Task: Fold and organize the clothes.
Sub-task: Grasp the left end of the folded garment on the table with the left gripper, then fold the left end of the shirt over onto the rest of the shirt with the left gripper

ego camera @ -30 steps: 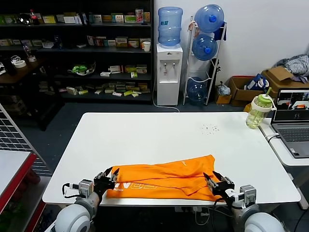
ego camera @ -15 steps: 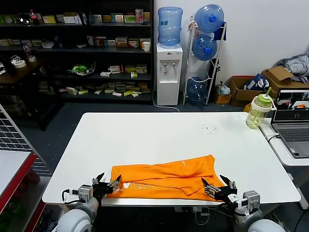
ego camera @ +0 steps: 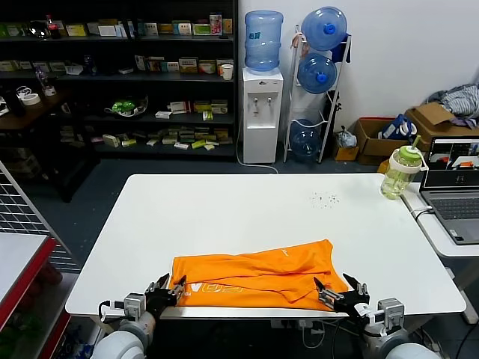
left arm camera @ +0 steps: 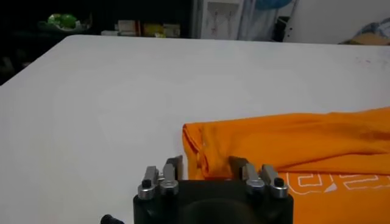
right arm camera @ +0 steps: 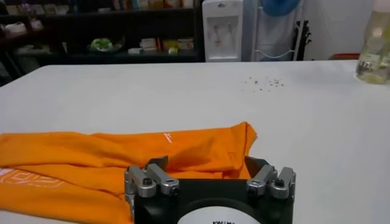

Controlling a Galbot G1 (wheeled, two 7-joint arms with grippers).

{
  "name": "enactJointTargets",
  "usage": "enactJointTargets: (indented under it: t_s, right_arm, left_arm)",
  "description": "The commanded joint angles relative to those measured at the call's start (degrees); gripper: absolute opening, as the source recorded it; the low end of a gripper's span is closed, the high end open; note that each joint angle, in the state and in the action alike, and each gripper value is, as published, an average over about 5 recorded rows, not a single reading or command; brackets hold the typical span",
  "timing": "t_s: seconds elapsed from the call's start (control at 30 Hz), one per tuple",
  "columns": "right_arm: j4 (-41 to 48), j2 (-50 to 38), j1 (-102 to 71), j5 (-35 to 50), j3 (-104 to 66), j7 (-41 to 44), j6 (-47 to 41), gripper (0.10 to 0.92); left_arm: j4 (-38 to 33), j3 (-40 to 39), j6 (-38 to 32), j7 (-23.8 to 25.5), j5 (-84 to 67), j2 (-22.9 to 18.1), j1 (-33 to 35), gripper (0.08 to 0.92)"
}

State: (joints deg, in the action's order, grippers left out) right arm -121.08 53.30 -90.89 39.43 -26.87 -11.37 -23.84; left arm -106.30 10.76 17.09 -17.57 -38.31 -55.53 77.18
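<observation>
The bright orange T-shirt lies folded into a long band across the near part of the white table. Its white lettering shows near the left end. My left gripper is open at the shirt's left end, by the table's front edge. In the left wrist view its open fingers stand either side of the shirt's corner, empty. My right gripper is open at the shirt's right end. In the right wrist view the gripper stands just before the shirt, holding nothing.
A green-capped bottle stands on the white table's far right corner, and a laptop on a side table at the right. Small dark specks lie on the far right of the table. A red-edged surface stands at the left. Shelves and a water dispenser are behind.
Both grippers have opened wider at the shirt's ends. The shirt lies still on the table.
</observation>
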Motion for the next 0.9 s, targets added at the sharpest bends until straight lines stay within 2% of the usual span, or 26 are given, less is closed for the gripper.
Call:
enactJointTargets:
  t_s: [0.03, 0.33, 0.5, 0.67, 0.9]
  right_arm:
    - [0.18, 0.12, -0.07, 0.04, -0.13, -0.36, 0.14, 0.823]
    - [0.94, 0.55, 0.3, -0.42, 0.07, -0.56, 1.21, 0.823]
    - [1.19, 0.93, 0.39, -1.0, 0.16, -0.45, 1.83, 0.823]
    - [1.58, 1.02, 1.64, -1.06, 0.51, -0.51, 2.15, 0.823]
    - [2.2, 1.8, 4.93, -1.38, 2.52, -0.59, 2.56, 0.823]
  left_arm:
    - [-0.23, -0.02, -0.36, -0.36, -0.77, -0.4, 0.67, 0.499]
    - [-0.53, 0.17, -1.02, 0.05, 1.83, -0.61, 0.15, 0.239]
    - [-1.78, 1.52, -1.27, 0.52, 2.79, 1.5, -0.71, 0.121]
    - [-2.51, 4.9, -0.65, 0.36, -0.88, 6.79, -0.77, 0.111]
    - [1.81, 14.21, -0.07, 1.2, -6.91, 17.83, 0.43, 0.111]
